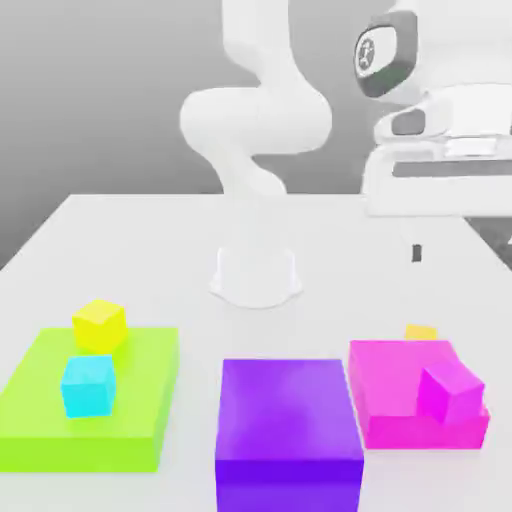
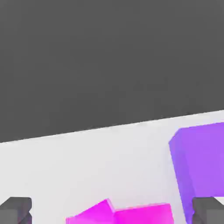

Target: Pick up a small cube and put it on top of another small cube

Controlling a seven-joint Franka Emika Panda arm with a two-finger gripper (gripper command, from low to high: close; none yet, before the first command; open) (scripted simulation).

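Nearest the exterior cam: purple block [image 1: 289, 420], 1 of it, w/ green slab [image 1: 40, 400] at the exterior view's left and magenta slab [image 1: 385, 385] at the right, 1 each. Small cubes: 4 total. Cyan cube [image 1: 88, 385] and yellow cube [image 1: 99, 324] sit on the green slab; magenta cube [image 1: 450, 392] sits on the magenta slab.

The orange cube [image 1: 421, 331] lies on the desk [image 1: 150, 250] just behind the magenta slab, mostly hidden by it.

Risks, as I judge them: the orange cube is tight against the slab, so a finger coming down could clip the slab edge or shove the cube. Its colour is close to the yellow cube's, so wrong pick poss.

Farthest: end effector [image 2: 112, 210] is released, fingers spread wide, nothing between them, up high over the magenta slab.
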